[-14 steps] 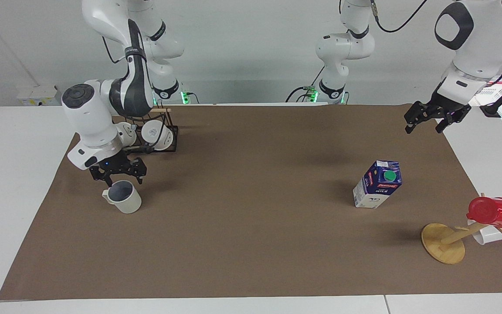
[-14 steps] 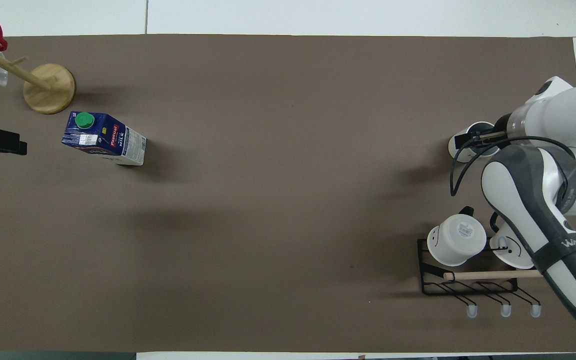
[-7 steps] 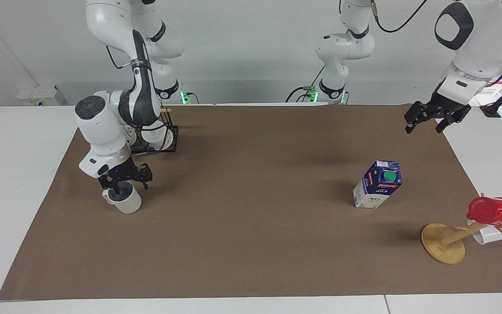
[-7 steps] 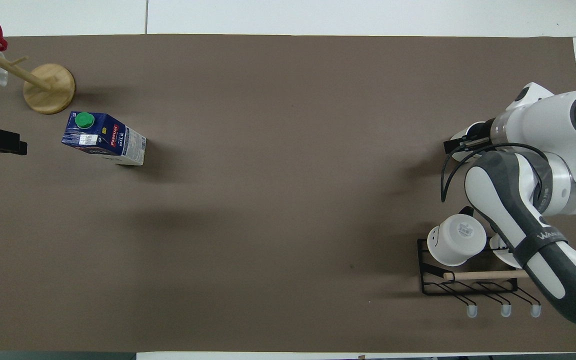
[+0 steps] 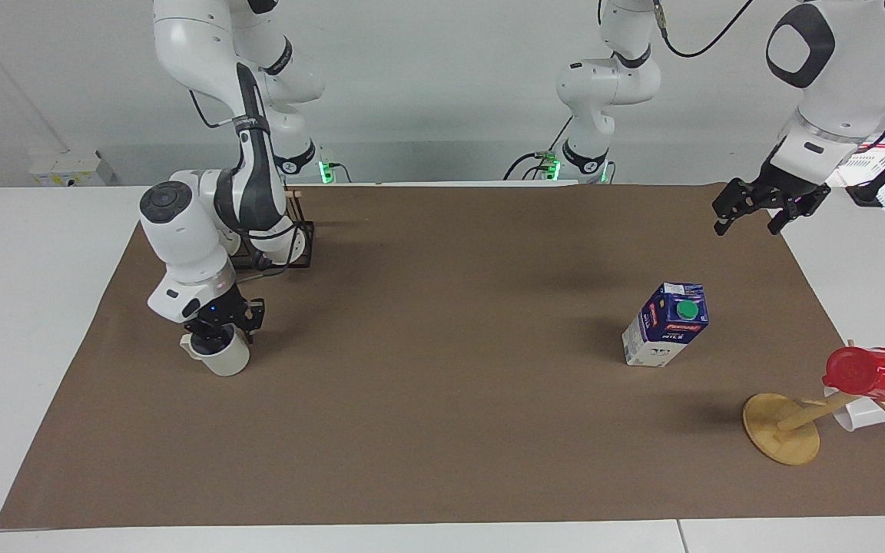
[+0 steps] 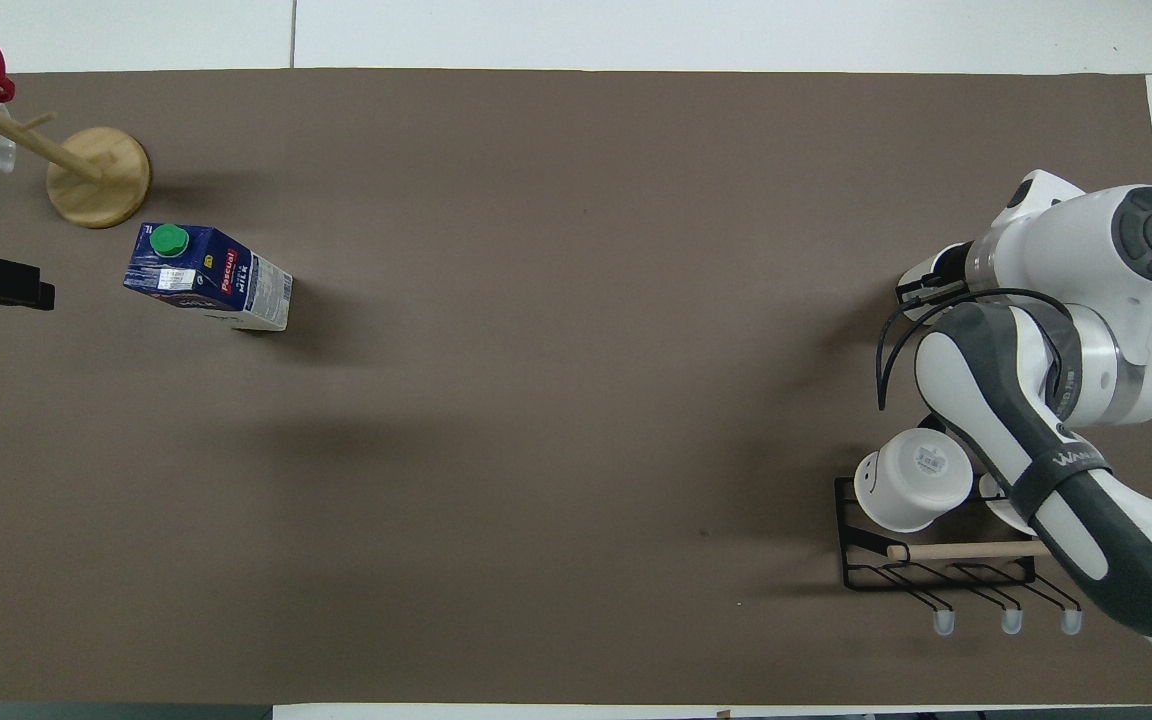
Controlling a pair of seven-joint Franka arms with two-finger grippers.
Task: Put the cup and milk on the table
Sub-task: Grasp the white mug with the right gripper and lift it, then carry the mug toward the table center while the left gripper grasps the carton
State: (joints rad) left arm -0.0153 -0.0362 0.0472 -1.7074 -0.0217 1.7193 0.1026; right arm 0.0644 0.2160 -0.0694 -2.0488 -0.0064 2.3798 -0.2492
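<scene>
The cup, a cream-white mug, stands upright on the brown mat of the white table, toward the right arm's end. My right gripper is down at the cup's rim and hides its mouth. In the overhead view only the cup's edge shows beside the right wrist. The milk, a blue and white carton with a green cap, stands on the mat toward the left arm's end; it also shows in the overhead view. My left gripper waits open and empty in the air over the mat's corner.
A black wire rack with two whiter mugs stands nearer to the robots than the cup. A wooden mug tree with a red cup and a white cup stands farther from the robots than the milk.
My right gripper has come down from above the cup to its rim and turned about its axis. The cup, the milk and the left arm have not moved.
</scene>
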